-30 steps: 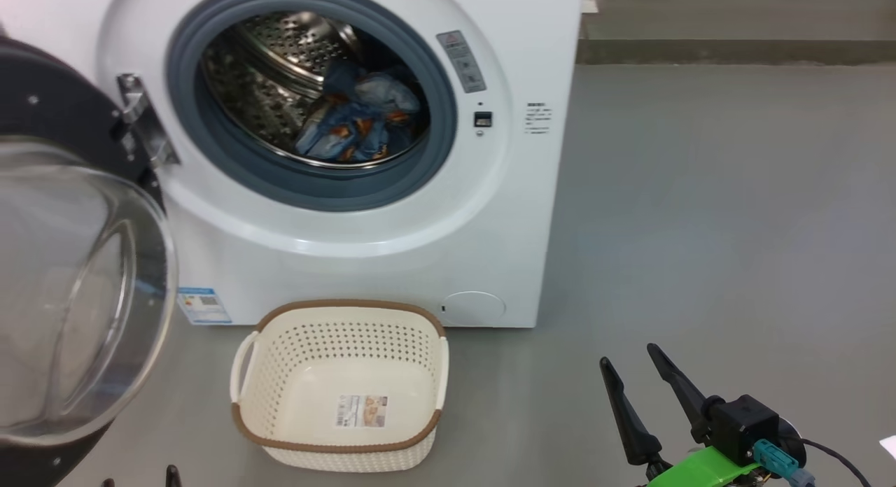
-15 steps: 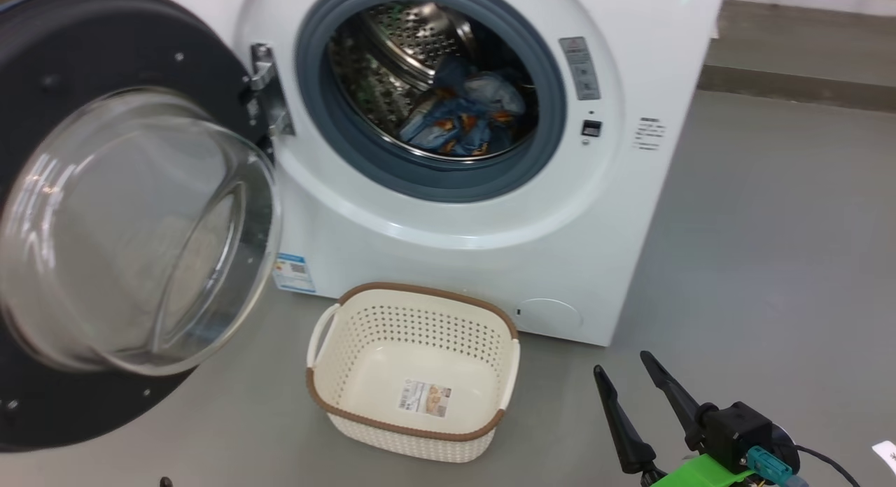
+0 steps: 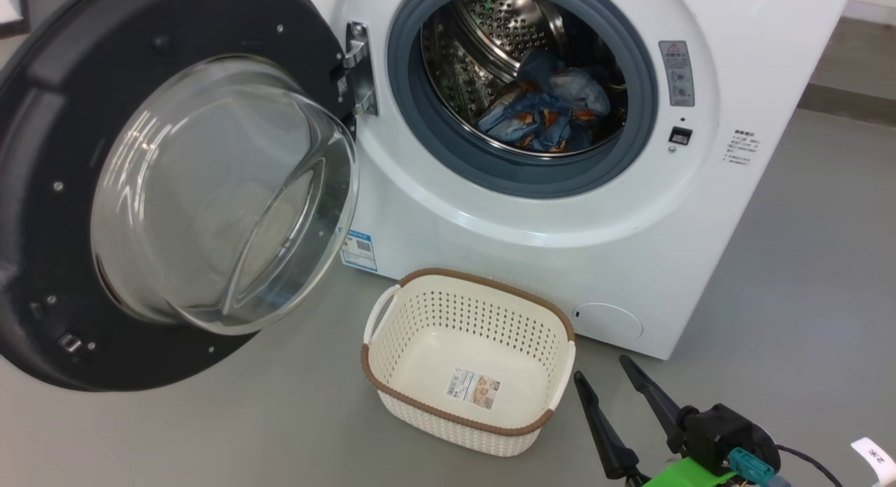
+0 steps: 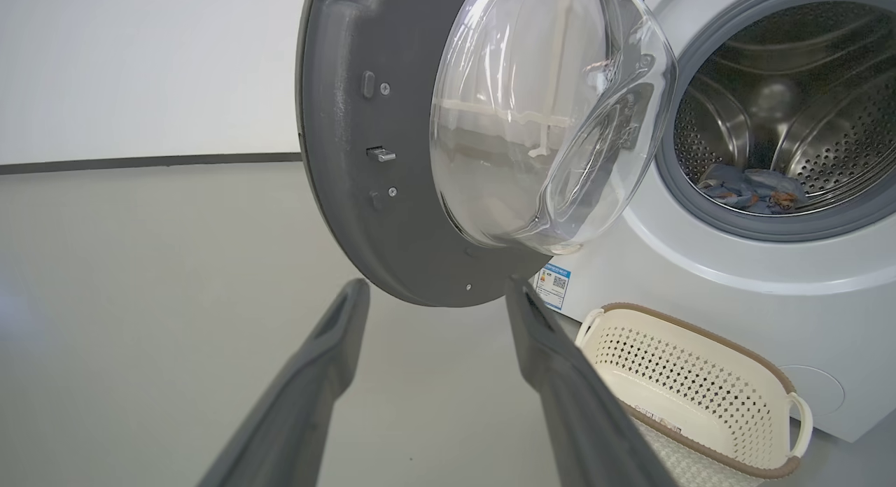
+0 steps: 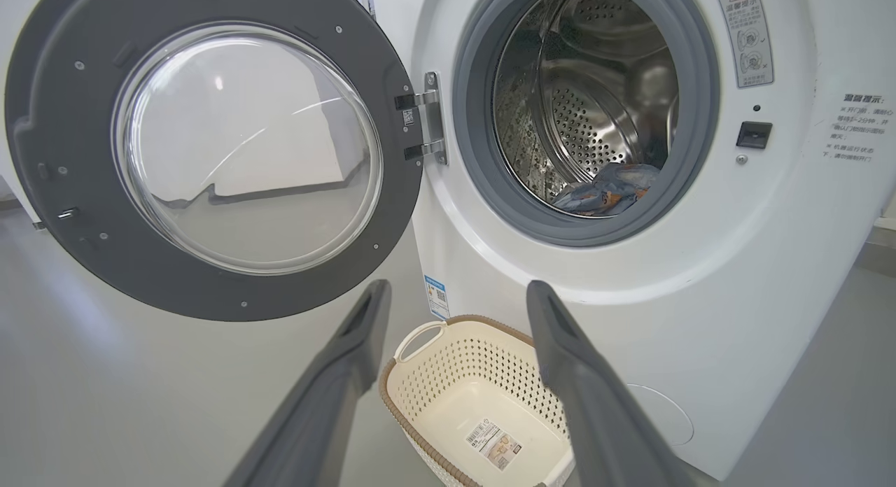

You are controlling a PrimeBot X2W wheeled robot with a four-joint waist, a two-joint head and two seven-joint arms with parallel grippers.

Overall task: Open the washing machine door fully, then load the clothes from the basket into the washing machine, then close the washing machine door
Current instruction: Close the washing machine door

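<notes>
The door (image 3: 42, 193) is hanging wide open at the left of the washer (image 3: 490, 214). The clothes (image 3: 553, 116) are lying inside the drum (image 3: 490, 46). The basket (image 3: 483, 280) is sitting on the floor (image 3: 805, 263) just before the washer, its bottom bare. The right claw (image 3: 600, 368) is hovering beside the basket, fingers spread, gripping nothing. The left claw (image 4: 435, 291) is gaping too, pointing toward the door's lower rim.

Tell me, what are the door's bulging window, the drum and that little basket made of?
Door window: probably glass, glossy; it is clear and throws sharp reflections.
Drum: shiny metal, likely stainless steel; mirror-like, punched with holes.
Basket: matte cream plastic, moulded holes; its brown woven-look rim seems plastic too.
</notes>
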